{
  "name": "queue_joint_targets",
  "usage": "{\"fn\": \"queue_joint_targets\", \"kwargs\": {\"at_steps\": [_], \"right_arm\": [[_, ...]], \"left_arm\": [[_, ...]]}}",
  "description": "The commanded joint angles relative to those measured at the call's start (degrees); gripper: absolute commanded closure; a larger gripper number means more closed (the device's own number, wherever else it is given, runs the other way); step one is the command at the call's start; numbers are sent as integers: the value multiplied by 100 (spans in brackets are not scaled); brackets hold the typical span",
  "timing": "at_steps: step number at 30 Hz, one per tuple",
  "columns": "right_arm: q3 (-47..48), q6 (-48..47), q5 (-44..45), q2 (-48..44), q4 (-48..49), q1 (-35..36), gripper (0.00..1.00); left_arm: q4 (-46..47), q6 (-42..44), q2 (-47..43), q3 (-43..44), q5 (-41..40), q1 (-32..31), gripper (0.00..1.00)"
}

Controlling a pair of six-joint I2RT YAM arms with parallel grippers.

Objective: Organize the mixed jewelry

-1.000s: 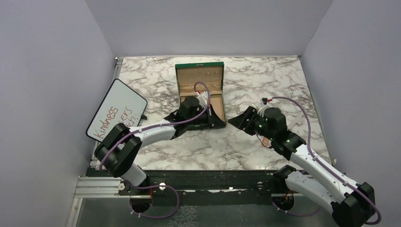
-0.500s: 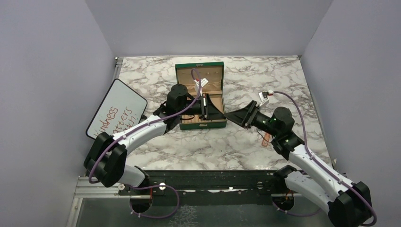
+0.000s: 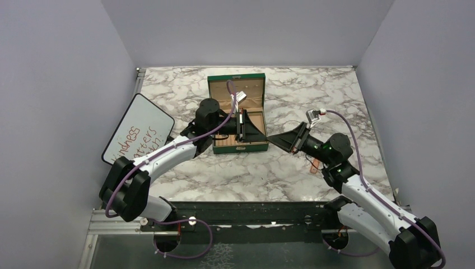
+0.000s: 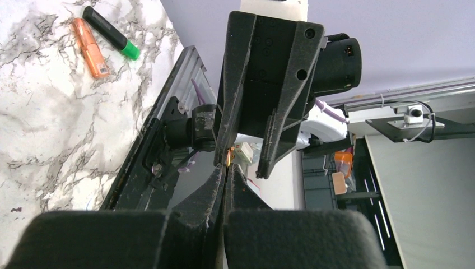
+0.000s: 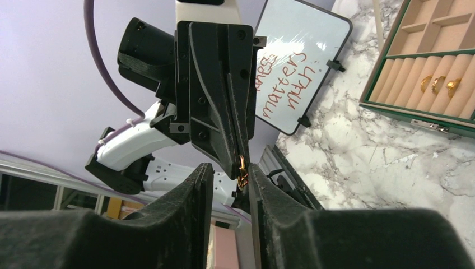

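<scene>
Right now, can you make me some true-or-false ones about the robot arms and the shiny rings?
1. The left gripper is pinching a tiny gold ring. True.
2. The right gripper is squeezed shut. False: its fingers are apart, one on each side of that ring.
3. The green box is closed. False: its lid is up, and gold rings sit in its padded slots.
4. An orange marker and a black-and-green highlighter lie side by side on the marble table. True.
</scene>
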Motion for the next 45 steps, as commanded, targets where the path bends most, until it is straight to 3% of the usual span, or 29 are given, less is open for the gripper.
{"fn": "queue_joint_targets", "kwargs": {"at_steps": [1, 9, 12, 17, 25, 35, 43, 45], "right_arm": [[-78, 157, -252, -8, 536, -24, 70], [-54, 121, -200, -69, 471, -22, 77], [42, 26, -137, -89, 282, -24, 76], [163, -109, -3, -132, -3, -24, 65], [247, -188, 80, -83, -122, -23, 73], [374, -354, 80, 205, -114, -25, 71], [329, -313, 159, 176, -90, -25, 78], [334, -326, 154, 222, -79, -30, 74]], "left_arm": [[268, -126, -38, 12, 186, 39, 100], [286, -122, -67, -11, 200, 70, 100], [289, -118, -94, -14, 216, 87, 100], [295, -108, -132, -82, 254, 160, 100], [295, -78, -127, -69, 281, 184, 100], [295, -60, -123, -90, 345, 184, 100], [295, -69, -129, -130, 336, 184, 100], [295, -69, -132, -130, 336, 184, 100]]}}
